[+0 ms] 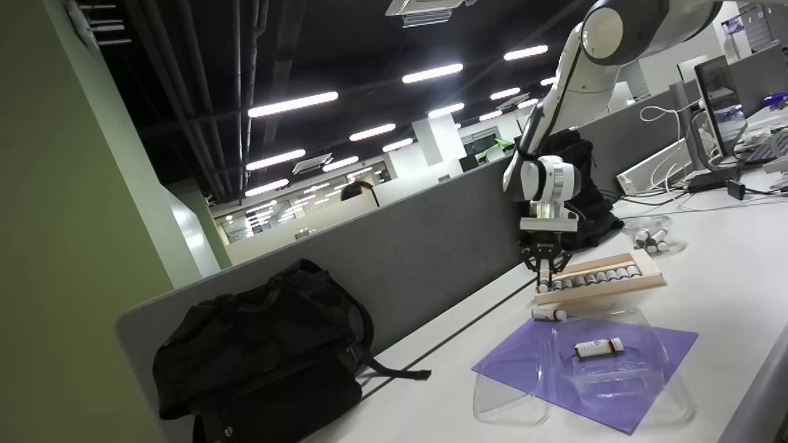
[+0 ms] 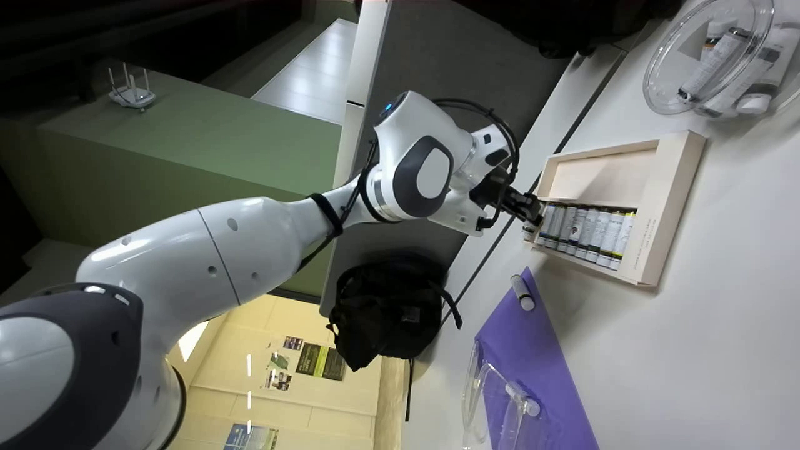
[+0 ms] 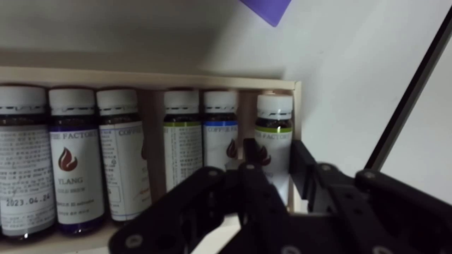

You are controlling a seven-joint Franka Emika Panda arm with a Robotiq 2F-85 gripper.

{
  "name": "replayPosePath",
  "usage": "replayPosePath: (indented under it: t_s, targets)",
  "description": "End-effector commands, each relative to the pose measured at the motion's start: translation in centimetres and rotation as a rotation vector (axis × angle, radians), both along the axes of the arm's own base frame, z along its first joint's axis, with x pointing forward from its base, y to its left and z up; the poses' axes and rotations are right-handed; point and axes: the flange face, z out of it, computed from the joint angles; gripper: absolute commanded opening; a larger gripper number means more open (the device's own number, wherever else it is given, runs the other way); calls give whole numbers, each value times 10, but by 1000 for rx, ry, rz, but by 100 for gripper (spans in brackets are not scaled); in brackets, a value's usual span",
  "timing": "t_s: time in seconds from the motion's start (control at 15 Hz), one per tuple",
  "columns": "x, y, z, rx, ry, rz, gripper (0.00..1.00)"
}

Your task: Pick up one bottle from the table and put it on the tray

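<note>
Gripper (image 3: 276,152): jaws look clenched on the end bottle (image 3: 277,137), at the tray's (image 3: 197,81) end; seating unclear. Risk: skewed lowering could catch the tray; opening wide could knock the neighbour bottle (image 3: 219,130).

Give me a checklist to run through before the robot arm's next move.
1. Bottle between the jaws: ok.
2. Bottle over one end of the tray: ok.
3. Bottle resting on the tray's floor: cannot tell; the jaws partly hide it.
4. Jaws open enough to let go: cannot tell; they sit close on both sides.
5. Jaws clear of the bottle: not ok; they flank it.
6. Neighbouring bottles lying in their row: ok.
</note>
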Motion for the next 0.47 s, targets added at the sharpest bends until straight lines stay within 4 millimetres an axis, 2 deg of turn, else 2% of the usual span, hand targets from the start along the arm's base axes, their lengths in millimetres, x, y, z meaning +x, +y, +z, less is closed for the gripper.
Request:
replayPosePath:
  t_s: [0.0,0.13,0.2,0.27,0.4]
  targets:
    - [5,0,8,8,29,-9,53]
    - [2,2,24,21,12,18,66]
    - [1,1,3,10,9,13,72]
    - [1,1,5,10,6,14,53]
    - [0,1,2,10,9,16,67]
